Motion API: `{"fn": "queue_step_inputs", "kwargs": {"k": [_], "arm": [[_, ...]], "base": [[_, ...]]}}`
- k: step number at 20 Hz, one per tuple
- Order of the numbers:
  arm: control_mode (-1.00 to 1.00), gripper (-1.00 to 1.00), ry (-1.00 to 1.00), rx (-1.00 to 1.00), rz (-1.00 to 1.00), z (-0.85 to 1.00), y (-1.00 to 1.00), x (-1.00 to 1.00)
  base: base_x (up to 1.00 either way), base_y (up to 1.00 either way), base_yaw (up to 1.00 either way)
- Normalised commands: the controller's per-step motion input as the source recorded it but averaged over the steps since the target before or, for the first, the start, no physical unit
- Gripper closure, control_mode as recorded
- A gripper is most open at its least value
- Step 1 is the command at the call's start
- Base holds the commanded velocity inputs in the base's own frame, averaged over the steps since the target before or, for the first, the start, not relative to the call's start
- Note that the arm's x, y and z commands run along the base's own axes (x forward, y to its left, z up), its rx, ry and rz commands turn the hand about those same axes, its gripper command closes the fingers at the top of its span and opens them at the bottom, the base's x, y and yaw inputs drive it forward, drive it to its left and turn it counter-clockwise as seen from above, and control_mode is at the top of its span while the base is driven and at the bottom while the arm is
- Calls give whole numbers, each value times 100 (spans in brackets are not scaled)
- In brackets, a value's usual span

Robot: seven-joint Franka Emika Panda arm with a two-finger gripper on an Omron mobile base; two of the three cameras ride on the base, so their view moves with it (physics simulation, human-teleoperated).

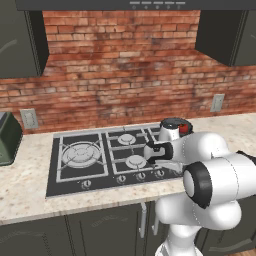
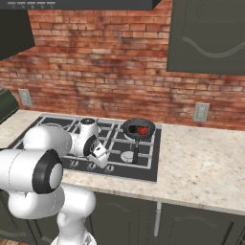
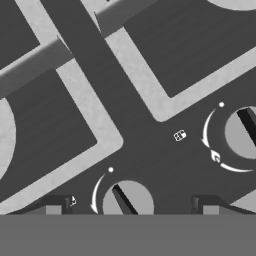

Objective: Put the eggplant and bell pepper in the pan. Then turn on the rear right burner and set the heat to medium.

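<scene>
The pan (image 2: 139, 128) is sitting on the rear right burner of the cooktop (image 1: 70, 175), at about 1 o'clock from the gripper in the right base view, its long handle (image 2: 135, 151) pointing toward the front edge. The bell pepper (image 2: 142, 130) is lying inside it, red against the dark base. One dark rounded shape beside the pepper may be the eggplant; I cannot tell.

Count: one pan, one pepper, five control knobs along the cooktop's front edge, two wall outlets.

The gripper (image 3: 131, 206) is hovering over the knob row with fingers spread wide apart, holding nothing. One knob (image 3: 127, 200) is lying between the fingertips, a second knob (image 3: 243, 133) at 2 o'clock. Contact cannot be judged.
</scene>
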Motion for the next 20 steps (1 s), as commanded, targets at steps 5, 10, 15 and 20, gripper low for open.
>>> {"fn": "queue_step_inputs", "kwargs": {"k": [5,10,15,20], "arm": [[-100,-100,0,0,0,-13,2,0],[-100,-100,0,0,-1,-18,0,-19],[-100,-100,-1,0,0,-12,0,-31],[-100,-100,0,0,0,-16,0,0]], "base": [[0,0,0],[0,0,0],[0,0,0],[0,0,0]]}}
